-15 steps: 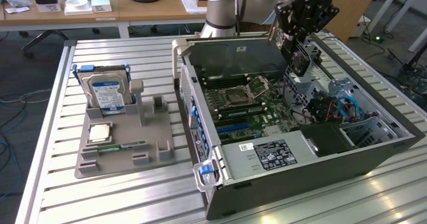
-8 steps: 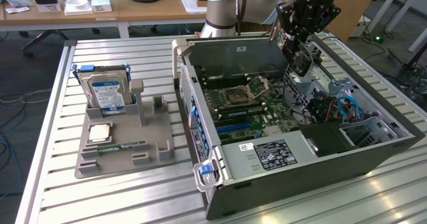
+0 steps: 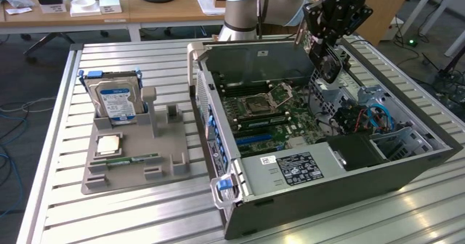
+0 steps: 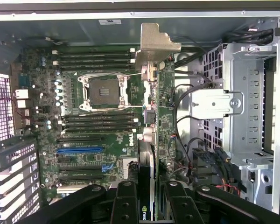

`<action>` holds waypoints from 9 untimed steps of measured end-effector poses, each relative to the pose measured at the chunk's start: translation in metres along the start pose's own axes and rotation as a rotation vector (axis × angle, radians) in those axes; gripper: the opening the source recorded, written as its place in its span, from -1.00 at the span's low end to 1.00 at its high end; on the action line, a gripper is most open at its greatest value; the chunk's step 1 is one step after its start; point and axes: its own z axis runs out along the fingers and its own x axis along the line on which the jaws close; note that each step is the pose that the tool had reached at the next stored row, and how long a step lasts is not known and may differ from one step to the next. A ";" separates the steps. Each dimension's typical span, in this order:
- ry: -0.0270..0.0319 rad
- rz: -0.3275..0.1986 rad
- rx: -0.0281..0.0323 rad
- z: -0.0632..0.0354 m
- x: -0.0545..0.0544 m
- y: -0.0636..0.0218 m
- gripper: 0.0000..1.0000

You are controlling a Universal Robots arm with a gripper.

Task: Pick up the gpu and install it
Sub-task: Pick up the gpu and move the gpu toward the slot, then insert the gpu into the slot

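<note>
- Between the two black fingers (image 4: 125, 201), closest to the wrist camera, sits the gpu (image 4: 147, 179). The jaws are clamped near the middle of it, across its thin side.
- Away from the grip, the card runs out to its silver bracket (image 4: 155, 44). A hold this near the middle looks less prone to swing, but slow, smooth motion seems wise.
- At the upper right of the exterior view, the gpu (image 3: 332, 65) hangs above the open computer case (image 3: 327, 200). It touches nothing, and its round fan is showing.
- Below it lies the motherboard (image 4: 116, 140) with the blue expansion slot (image 4: 79, 150). Judged from the wrist view, the card's length lies across that slot's line. Squaring the two up before any descent looks like the main care.
- Beside the board, loose cables (image 3: 367, 119) and the metal drive cage (image 4: 252, 93) crowd the case towards the exterior view's right. The bracket should pass well off them.
- Farther off, at the left of the exterior view, a grey holder (image 3: 130, 173) stands on the slatted counter (image 3: 109, 222). It carries a hard drive (image 3: 116, 99) and a green memory stick (image 3: 134, 159), well apart from the work.
</note>
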 end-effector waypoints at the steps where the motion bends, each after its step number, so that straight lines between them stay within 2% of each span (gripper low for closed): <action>1: 0.0000 0.000 0.0001 0.0000 -0.001 0.0001 -0.47; 9: 0.0001 0.000 0.0001 0.0000 -0.002 0.0001 -0.47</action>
